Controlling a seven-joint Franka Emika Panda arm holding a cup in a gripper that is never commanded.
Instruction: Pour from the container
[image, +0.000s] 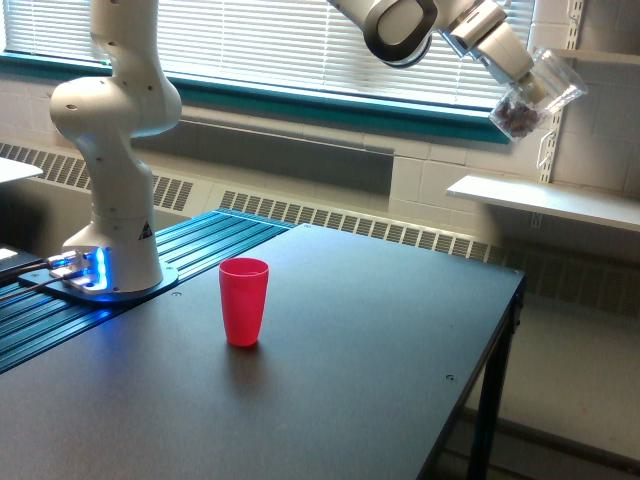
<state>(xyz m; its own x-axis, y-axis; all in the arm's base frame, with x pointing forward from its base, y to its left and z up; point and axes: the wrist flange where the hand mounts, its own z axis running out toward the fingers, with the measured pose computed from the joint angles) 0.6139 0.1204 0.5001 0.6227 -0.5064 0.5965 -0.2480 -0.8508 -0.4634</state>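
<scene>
The arm's base (112, 150) stands at the exterior view's left. The red cup (243, 300) stands upright on the table (380, 380), open end up. The clear cup (535, 95) is high up at the right, well apart from the red cup and not over it. It tilts, with dark-red bits inside. The gripper (505, 50) holds it, but I cannot tell how the fingers sit. It likely must go left and down to pour.

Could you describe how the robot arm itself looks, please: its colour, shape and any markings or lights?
The arm is glossy white with rounded, thick segments and dark grey joint rings. Its base carries a small black triangular marking and glows blue where cables plug in. The gripper end is white and grey.
</scene>
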